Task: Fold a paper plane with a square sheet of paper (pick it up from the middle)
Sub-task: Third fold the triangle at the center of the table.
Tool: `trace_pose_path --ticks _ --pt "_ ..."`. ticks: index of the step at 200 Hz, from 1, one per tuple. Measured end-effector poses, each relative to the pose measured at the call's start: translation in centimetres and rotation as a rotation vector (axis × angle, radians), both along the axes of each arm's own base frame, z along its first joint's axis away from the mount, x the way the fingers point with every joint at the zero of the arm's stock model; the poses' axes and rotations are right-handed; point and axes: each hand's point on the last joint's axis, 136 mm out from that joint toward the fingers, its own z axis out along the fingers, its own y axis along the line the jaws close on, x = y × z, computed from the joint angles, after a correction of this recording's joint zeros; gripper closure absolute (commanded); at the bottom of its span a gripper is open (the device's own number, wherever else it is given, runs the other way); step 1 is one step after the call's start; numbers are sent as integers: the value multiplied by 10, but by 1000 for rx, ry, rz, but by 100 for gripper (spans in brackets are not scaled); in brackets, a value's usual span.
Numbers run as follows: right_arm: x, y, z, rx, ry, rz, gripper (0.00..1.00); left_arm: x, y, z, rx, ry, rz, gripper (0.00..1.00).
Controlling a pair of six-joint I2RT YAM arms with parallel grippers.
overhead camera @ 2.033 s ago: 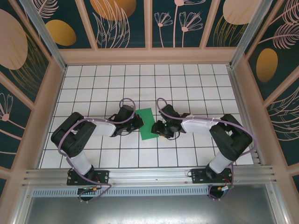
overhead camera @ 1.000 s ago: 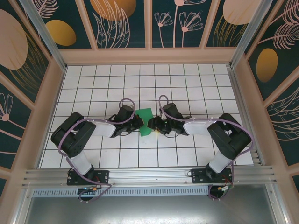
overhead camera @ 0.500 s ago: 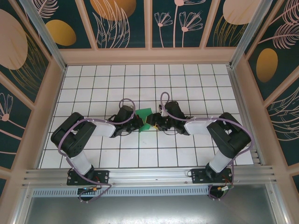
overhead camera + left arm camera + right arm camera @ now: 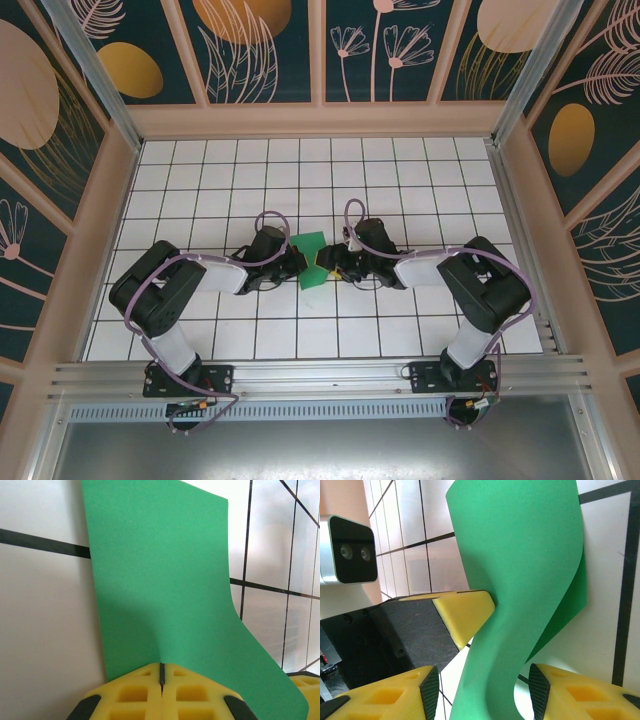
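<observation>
Close in at the left gripper (image 4: pixel 161 672), the 2 yellow pads (image 4: pixel 132 692) are pressed together, with their tips on top of the square sheet of paper (image 4: pixel 165 590), holding it down against the table. From that hold the green sheet runs away from the fingers, its right side bowing up off the white grid table (image 4: pixel 45 620). Over at the right gripper (image 4: pixel 485 687), the fingers stand apart. The sheet (image 4: pixel 520 555) curls through the gap between them without being squeezed, and a left pad (image 4: pixel 465 612) sits just beyond, against the same curl. From above, the left gripper (image 4: pixel 298 267) and right gripper (image 4: pixel 327 265) meet nose to nose over the sheet (image 4: pixel 312 276) in mid-table. My read is that a 1st fold is being rolled over. To do it well, the left hold should serve as the anchor while the right carries the free edge across squarely, lining up edge to edge before pressing flat. Any skew now would likely give a crooked crease, and a hard tug could slip or tear the thin paper
</observation>
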Motion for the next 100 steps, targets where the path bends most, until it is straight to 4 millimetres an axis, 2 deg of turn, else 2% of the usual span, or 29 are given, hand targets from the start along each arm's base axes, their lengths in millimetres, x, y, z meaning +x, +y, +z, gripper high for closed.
trace_pose_path --ticks 43,100 --pt "-9 -5 -10 -13 25 8 43 0 0 0 1 1 0 100" --pt "-10 -10 -10 -28 -5 8 46 0 0 0 2 2 0 100"
